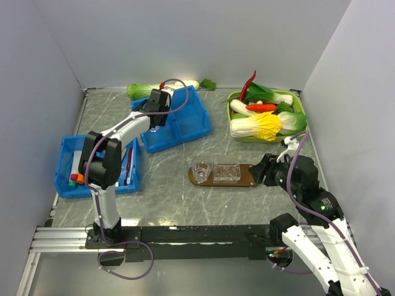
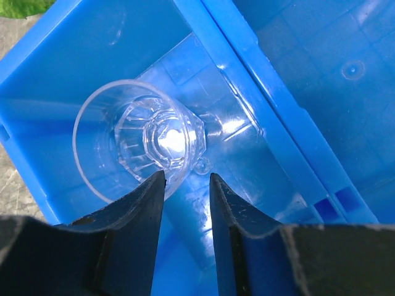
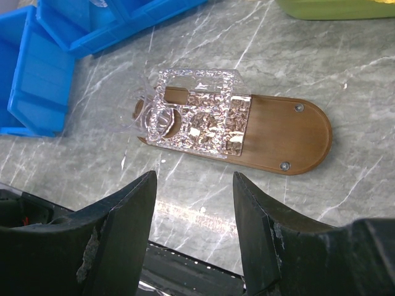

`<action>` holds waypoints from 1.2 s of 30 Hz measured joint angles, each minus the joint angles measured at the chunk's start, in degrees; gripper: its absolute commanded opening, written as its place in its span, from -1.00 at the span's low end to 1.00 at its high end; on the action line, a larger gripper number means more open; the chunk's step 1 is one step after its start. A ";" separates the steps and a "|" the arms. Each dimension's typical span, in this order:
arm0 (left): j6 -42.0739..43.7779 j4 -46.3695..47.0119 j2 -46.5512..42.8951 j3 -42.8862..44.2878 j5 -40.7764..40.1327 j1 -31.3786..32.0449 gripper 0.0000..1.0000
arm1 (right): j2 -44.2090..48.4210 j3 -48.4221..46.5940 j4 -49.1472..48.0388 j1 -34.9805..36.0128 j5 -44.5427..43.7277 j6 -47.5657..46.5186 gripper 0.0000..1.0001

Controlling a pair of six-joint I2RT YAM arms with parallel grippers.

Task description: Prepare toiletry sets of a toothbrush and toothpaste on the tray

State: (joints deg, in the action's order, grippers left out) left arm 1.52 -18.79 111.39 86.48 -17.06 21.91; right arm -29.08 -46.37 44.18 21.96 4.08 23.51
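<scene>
A clear plastic cup (image 2: 139, 139) stands upright in the far blue bin (image 1: 179, 120). My left gripper (image 2: 185, 179) is down in that bin, jaws a narrow gap apart with the cup's rim partly between them. Its left fingertip (image 2: 154, 185) overlaps the cup's lower edge. The dark-brown tray (image 1: 247, 177) lies mid-table with a clear cup (image 1: 202, 169) at its left end and a clear patterned holder (image 3: 197, 117) beside it. My right gripper (image 3: 192, 185) hovers open and empty over bare table near the tray (image 3: 290, 135). Brushes (image 1: 128, 163) and tubes (image 1: 75, 176) lie in the near-left blue bin (image 1: 65, 185).
A green tray of vegetables (image 1: 297, 105) stands at the back right. A leafy green vegetable (image 1: 145, 90) lies behind the far bin. Grey walls close in the table on the left, back and right. The arms' black base rail (image 1: 197, 234) runs along the near edge.
</scene>
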 measured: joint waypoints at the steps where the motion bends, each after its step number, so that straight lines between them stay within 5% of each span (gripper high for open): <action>1: 0.02 0.13 0.07 0.00 0.02 -0.02 -0.19 | -0.02 0.00 0.02 0.00 -0.02 0.00 0.19; 15: 0.90 1.84 2.36 0.02 0.04 -0.20 -0.48 | -0.04 1.68 -0.02 0.00 0.00 0.04 0.19; 21: 1.20 2.23 2.36 0.00 0.07 -0.20 -0.98 | -0.09 1.68 -0.02 0.00 0.02 0.04 0.20; 36: 1.86 3.08 0.98 -1.68 0.72 -0.20 -0.98 | -0.13 1.70 0.00 0.00 -0.04 0.07 0.22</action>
State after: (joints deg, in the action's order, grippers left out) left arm 3.38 -15.70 112.38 84.79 -16.34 21.71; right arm -29.21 -44.66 44.18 21.96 4.03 23.57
